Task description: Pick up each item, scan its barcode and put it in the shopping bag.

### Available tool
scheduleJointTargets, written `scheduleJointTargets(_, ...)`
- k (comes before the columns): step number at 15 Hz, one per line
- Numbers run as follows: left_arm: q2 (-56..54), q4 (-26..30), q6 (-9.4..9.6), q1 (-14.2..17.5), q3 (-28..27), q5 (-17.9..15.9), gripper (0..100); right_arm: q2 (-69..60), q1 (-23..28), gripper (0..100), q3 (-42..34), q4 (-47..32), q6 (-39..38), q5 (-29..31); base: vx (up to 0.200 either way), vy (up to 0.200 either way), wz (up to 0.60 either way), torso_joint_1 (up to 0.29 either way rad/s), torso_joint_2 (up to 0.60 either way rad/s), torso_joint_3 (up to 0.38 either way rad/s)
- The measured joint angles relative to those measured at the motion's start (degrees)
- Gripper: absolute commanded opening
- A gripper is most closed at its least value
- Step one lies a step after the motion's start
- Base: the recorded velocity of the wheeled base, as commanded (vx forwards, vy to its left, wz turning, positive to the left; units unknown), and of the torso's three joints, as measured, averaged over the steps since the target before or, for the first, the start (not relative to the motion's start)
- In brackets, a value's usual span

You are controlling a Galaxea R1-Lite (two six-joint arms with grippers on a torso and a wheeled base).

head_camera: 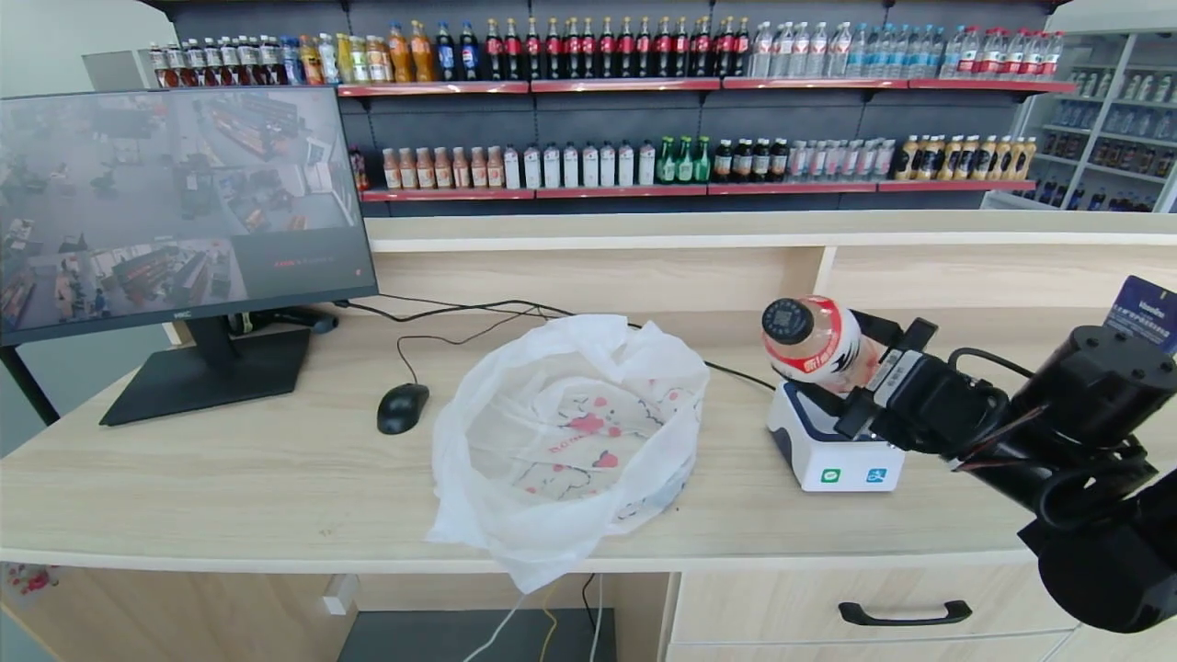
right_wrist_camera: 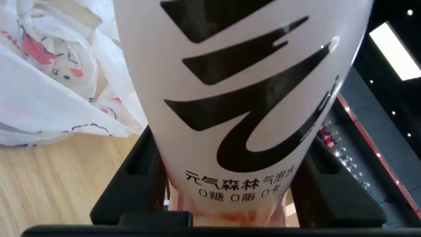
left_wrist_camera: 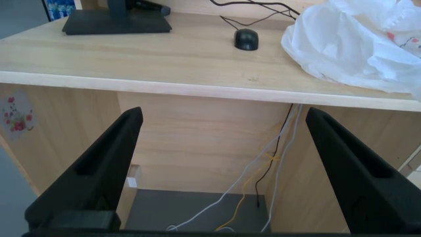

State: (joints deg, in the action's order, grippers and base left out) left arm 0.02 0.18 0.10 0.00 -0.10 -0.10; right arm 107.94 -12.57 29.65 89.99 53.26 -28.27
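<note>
My right gripper (head_camera: 851, 368) is shut on a drink bottle (head_camera: 814, 342) with a white and red label and a black cap, held on its side just above the white barcode scanner (head_camera: 828, 450) on the counter. Close up in the right wrist view, the bottle (right_wrist_camera: 243, 99) sits between the black fingers (right_wrist_camera: 135, 178). The white shopping bag (head_camera: 570, 432) lies open on the counter, left of the scanner, and its edge (left_wrist_camera: 355, 43) appears in the left wrist view. My left gripper (left_wrist_camera: 217, 171) hangs open below the counter's front edge, holding nothing.
A monitor (head_camera: 175, 202) on a stand occupies the counter's left, with a black mouse (head_camera: 402, 407) and cables beside it. A raised wooden ledge (head_camera: 736, 230) runs behind the counter. Bottle shelves (head_camera: 699, 87) fill the back wall. Cables (left_wrist_camera: 263, 184) hang under the counter.
</note>
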Motion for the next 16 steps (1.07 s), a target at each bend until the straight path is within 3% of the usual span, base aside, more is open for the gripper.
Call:
scheduleJointTargets(7, 0.0, 0.0, -0.02, 0.0, 0.0, 0.0, 100, 2.07, 5.63, 0, -1.54, -0.02, 6.9, -10.18, 0.0, 0.0, 0.0, 0.0, 0.0, 0.0)
scheduleJointTargets(16, 0.0, 0.0, 0.0, 0.0, 0.02, 0.0, 100, 3.95, 6.62, 0, -0.71, -0.02, 8.46, -14.45, 0.0, 0.0, 0.0, 0.0, 0.0, 0.0)
